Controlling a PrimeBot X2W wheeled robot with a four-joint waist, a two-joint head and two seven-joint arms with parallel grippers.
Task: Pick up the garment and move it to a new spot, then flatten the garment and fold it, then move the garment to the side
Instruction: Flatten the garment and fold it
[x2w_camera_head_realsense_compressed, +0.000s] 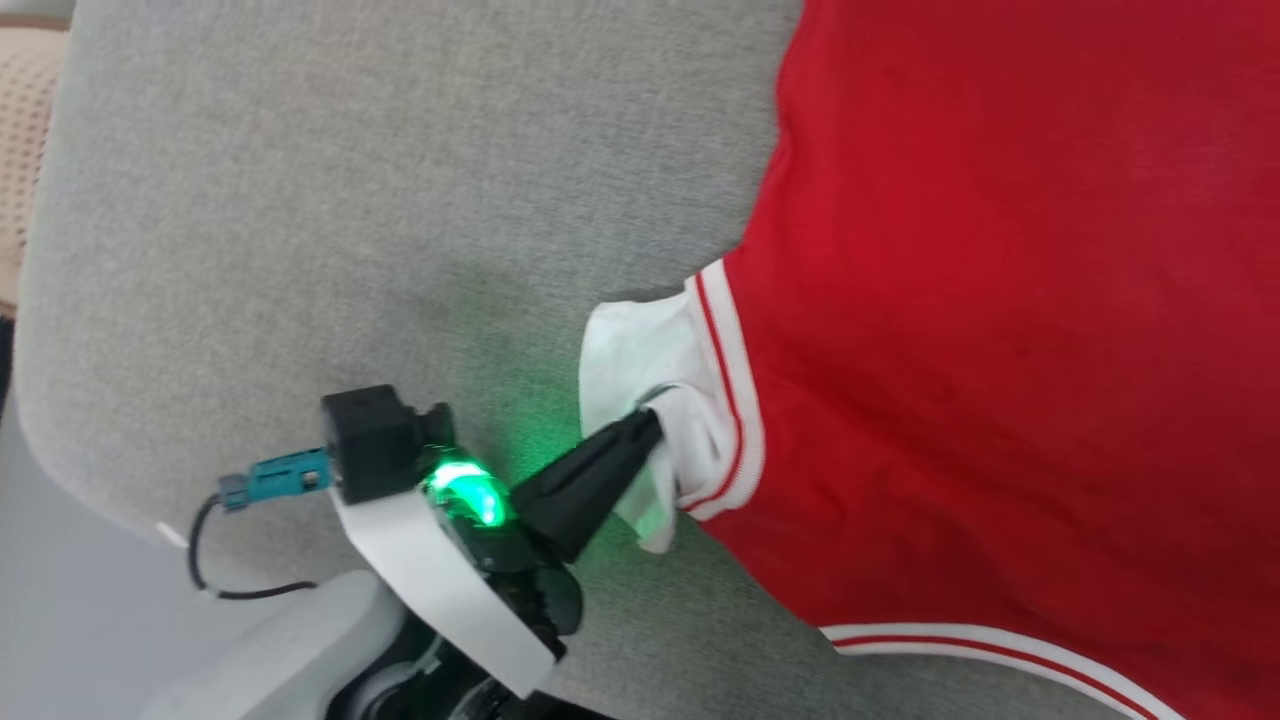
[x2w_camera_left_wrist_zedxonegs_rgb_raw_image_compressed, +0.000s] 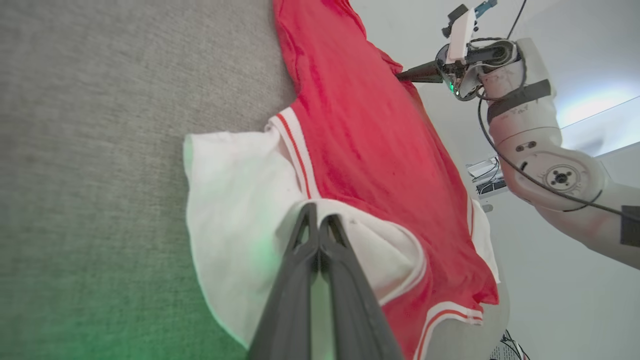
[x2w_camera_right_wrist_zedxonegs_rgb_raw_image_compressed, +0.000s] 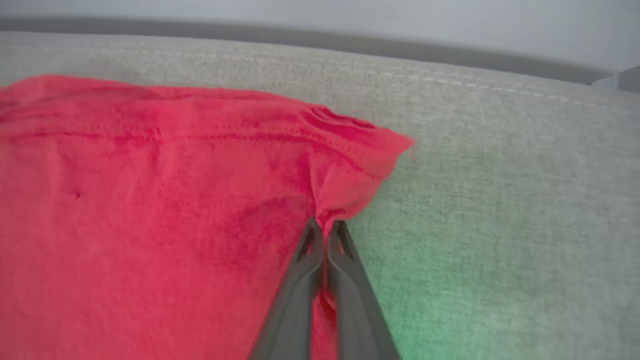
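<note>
garment (x2w_camera_head_realsense_compressed: 1000, 300): on cushion (x2w_camera_head_realsense_compressed: 300, 200) | left hand (x2w_camera_head_realsense_compressed: 650, 422): at garment's left edge

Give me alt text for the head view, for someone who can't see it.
The left gripper is shut on a white, turned-out fold at the edge of the red jersey. The jersey lies spread on a grey fabric cushion.

Head view: I look steeply down, at close range, on the grey cushion (x2w_camera_head_realsense_compressed: 300, 200), with my left gripper (x2w_camera_head_realsense_compressed: 650, 420) near left and the garment (x2w_camera_head_realsense_compressed: 1000, 350) right. Left wrist view: low along that gripper, facing across the garment to my right gripper (x2w_camera_left_wrist_zedxonegs_rgb_raw_image_compressed: 400, 76) at its far edge; the white sleeve (x2w_camera_left_wrist_zedxonegs_rgb_raw_image_compressed: 225, 200) is shared with the head view. Right wrist view: very close, along the right gripper, on that same far red corner.
</note>
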